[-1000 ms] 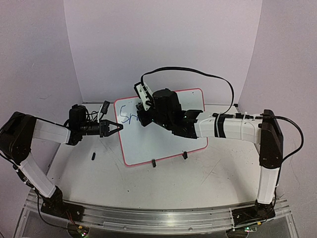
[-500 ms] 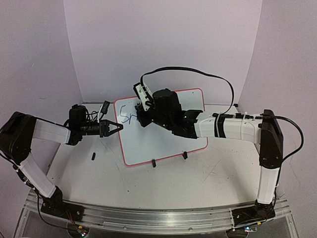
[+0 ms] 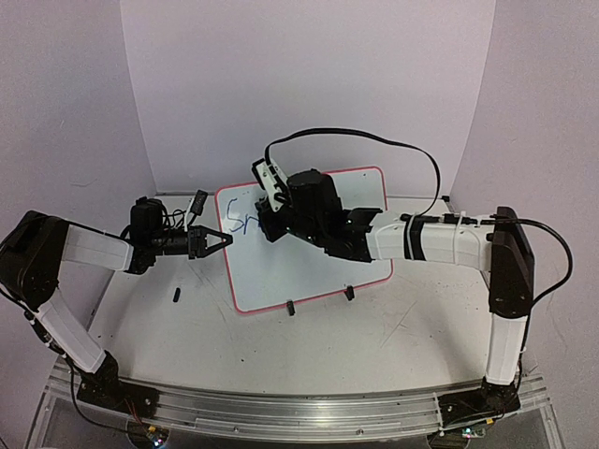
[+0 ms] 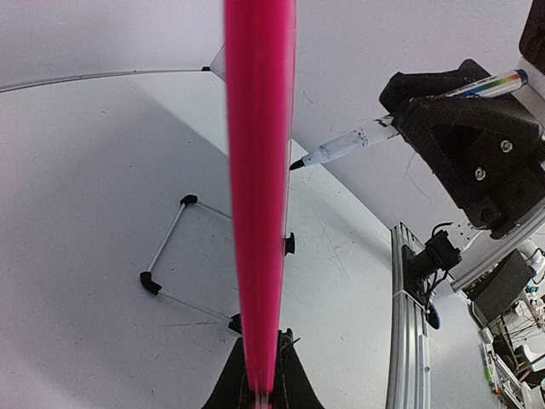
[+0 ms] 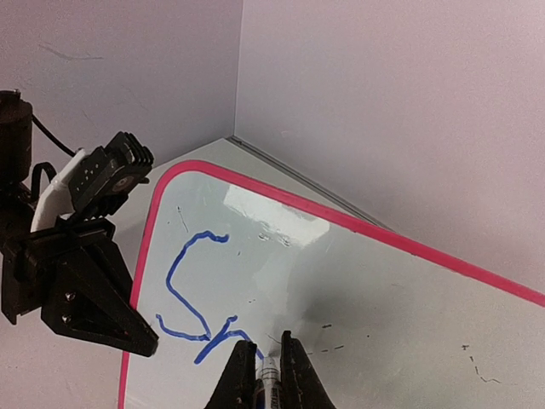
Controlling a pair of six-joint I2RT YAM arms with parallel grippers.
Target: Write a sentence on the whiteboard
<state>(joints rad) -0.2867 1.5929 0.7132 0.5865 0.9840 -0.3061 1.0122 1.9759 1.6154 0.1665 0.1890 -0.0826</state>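
The right pincer [image 5: 264,365] is clamping a marker [image 5: 269,377], and the marker's tip is resting against the whiteboard [image 5: 383,285], just beside the end of a blue scrawl [image 5: 183,273] lying toward the board's 10 o'clock corner. The left pincer [image 3: 221,240] is closed on the pink frame [image 4: 260,170] at the board's 9 o'clock edge, one finger on each face. The board is standing tilted at mid-surface [image 3: 328,360], resting on two black clip feet [image 3: 291,308] along its 6 o'clock edge.
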